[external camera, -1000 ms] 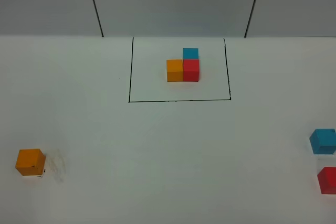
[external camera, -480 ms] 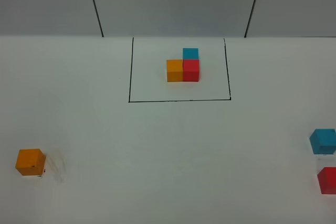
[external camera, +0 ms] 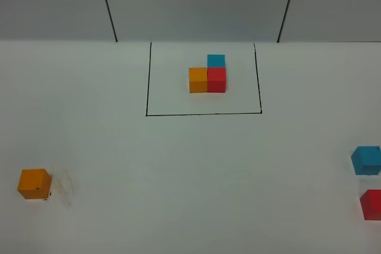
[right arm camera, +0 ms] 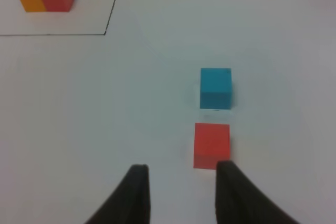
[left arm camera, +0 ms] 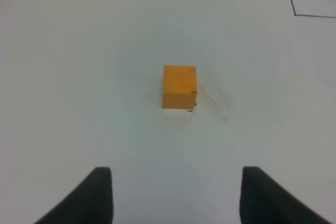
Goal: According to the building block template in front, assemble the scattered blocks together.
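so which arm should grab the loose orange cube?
Left, probably. The orange cube sits straight ahead of the left tool, whose jaws stand apart with nothing between them. The right tool is over by the loose red cube and blue cube, on the far side of the table.

My white table (external camera: 178, 171) carries the black square outline (external camera: 203, 113) at the far middle, with an orange, red and blue cube trio (external camera: 208, 75) inside it. Nearer than the outline, the loose orange cube (external camera: 33, 183) lies far left, while the blue cube (external camera: 367, 160) and red cube (external camera: 371, 204) lie far right, close together.
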You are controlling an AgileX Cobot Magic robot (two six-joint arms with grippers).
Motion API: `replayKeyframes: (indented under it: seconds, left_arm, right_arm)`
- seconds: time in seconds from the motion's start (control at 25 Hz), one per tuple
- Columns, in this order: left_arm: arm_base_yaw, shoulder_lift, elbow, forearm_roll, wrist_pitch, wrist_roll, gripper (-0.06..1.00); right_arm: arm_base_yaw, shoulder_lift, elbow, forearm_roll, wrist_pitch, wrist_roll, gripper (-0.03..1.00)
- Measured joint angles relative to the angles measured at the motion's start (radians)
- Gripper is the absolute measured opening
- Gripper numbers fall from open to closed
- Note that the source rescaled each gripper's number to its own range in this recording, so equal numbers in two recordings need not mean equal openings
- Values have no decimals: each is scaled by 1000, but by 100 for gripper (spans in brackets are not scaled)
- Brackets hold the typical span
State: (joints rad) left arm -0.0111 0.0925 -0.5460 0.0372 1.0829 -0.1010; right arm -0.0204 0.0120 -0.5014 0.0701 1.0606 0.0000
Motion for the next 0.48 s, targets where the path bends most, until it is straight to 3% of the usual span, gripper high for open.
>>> replayKeyframes:
  seconds: [0.32,0.48]
  left_arm:
    - [0,431,-247,-30,65,-61,77]
    - [0,646,-361,-10,82,-63,85]
  right_arm:
    - [0,0,0,0,0,0,0]
    - [0,0,0,0,0,0,0]
